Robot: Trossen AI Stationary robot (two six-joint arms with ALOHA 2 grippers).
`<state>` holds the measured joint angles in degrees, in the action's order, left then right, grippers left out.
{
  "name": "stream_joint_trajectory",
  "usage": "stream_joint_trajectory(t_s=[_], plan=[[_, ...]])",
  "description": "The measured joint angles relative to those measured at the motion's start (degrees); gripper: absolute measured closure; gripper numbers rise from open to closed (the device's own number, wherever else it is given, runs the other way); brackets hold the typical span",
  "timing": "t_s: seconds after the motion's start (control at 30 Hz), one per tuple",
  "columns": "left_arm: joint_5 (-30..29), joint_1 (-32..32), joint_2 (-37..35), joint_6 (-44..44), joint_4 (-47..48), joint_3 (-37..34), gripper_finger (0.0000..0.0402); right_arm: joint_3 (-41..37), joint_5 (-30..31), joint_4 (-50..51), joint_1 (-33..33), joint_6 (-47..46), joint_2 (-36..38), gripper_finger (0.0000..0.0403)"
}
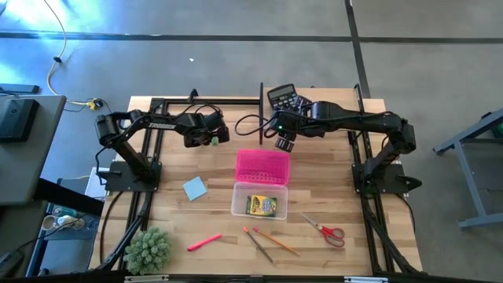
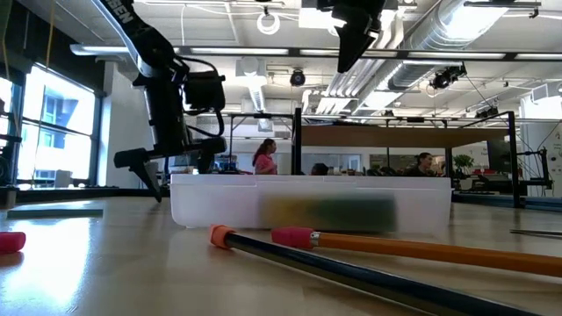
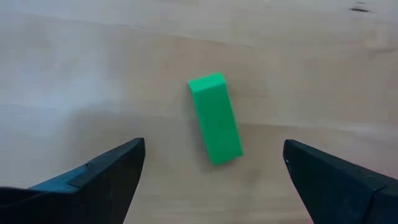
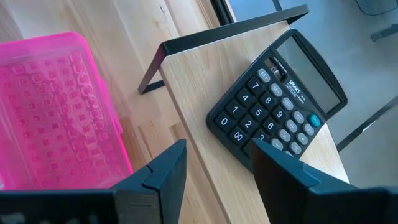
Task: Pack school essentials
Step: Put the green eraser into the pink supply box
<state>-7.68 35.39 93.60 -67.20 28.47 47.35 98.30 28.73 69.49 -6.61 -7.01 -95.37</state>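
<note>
- crayon box [image 1: 262, 205] already sits in the clear bin [image 1: 238, 206]
- my left jaws [image 1: 211, 136] hang open over the green eraser [image 3: 214, 119] on the surface
- right jaws [image 1: 284, 142] open, empty, near the calculator [image 4: 273, 112]
- sticky pad [image 1: 195, 188], pen [image 1: 204, 242], pencils [image 1: 267, 240], scissors [image 1: 326, 230] all still loose

A yellow-green crayon box [image 1: 262, 205] lies flat in the clear bin [image 1: 239, 207]. On the counter [image 1: 173, 212]: a tiny green eraser [image 3: 214, 118], a light-blue sticky-note pad [image 1: 195, 188], a red-pink pen [image 1: 204, 242], two pencils [image 1: 267, 241] and red-handled scissors [image 1: 325, 231], each apart.
</note>
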Motion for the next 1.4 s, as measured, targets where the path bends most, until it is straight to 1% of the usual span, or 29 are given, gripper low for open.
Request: stream_joint_trajectory(t_s=[0.2, 0.43, 0.87, 1.07, 1.4], plan=[[0.37, 1.47, 1.91, 1.18, 0.24, 0.24, 0.0044, 0.00, 0.00, -0.02, 0.00, 0.00, 0.00, 0.0236], [0.33, 2.39, 1.88, 4.07, 0.57, 0.15, 0.0064, 0.00, 0.00, -0.02, 0.02, 0.00, 0.00, 0.0236], [-3.16, 2.43, 2.03, 7.35, 1.51, 0.07, 0.0098, 0.00, 0.00, -0.02, 0.00, 0.00, 0.00, 0.0236], [-3.62, 2.48, 2.03, 8.24, 1.57, 0.04, 0.0116, 0.00, 0.02, 0.16, 0.00, 0.00, 0.00, 0.0236], [-3.48, 2.48, 2.10, 13.79, 2.95, 0.15, 0.0154, 0.00, -0.13, 1.00, 0.00, -0.49, -0.02, 0.0236]])
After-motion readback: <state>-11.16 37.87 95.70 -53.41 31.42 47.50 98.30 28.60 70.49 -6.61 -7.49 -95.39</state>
